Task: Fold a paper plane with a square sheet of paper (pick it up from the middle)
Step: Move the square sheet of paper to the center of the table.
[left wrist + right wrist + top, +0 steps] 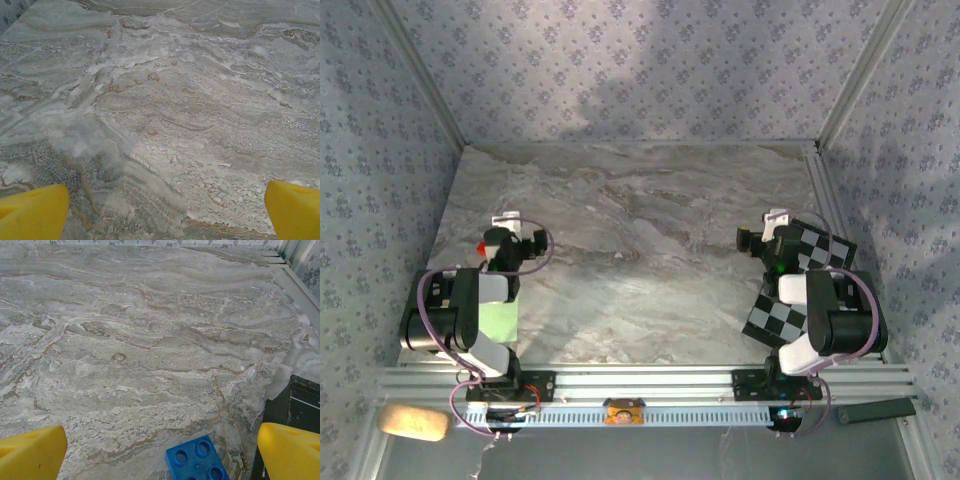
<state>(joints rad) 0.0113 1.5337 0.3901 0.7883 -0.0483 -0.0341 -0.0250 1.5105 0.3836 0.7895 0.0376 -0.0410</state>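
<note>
The square sheet of paper (500, 320), light green, lies flat at the table's near left, partly hidden under my left arm. My left gripper (515, 232) hovers just beyond the sheet. In the left wrist view the left gripper (165, 215) is open, its yellow fingertips (32, 212) far apart over bare marble. My right gripper (765, 235) hangs over the table's right side. Seen from the right wrist, the right gripper (161, 452) is open, nothing held. The paper plane is out of view.
A blue brick (196, 460) lies on the marble between the right fingertips. The black-and-white checkered board (800, 290) sits under the right arm, its edge (295, 405) beside the right finger. A tiny red piece (481, 246) rests left of the left gripper. Patterned walls enclose the table.
</note>
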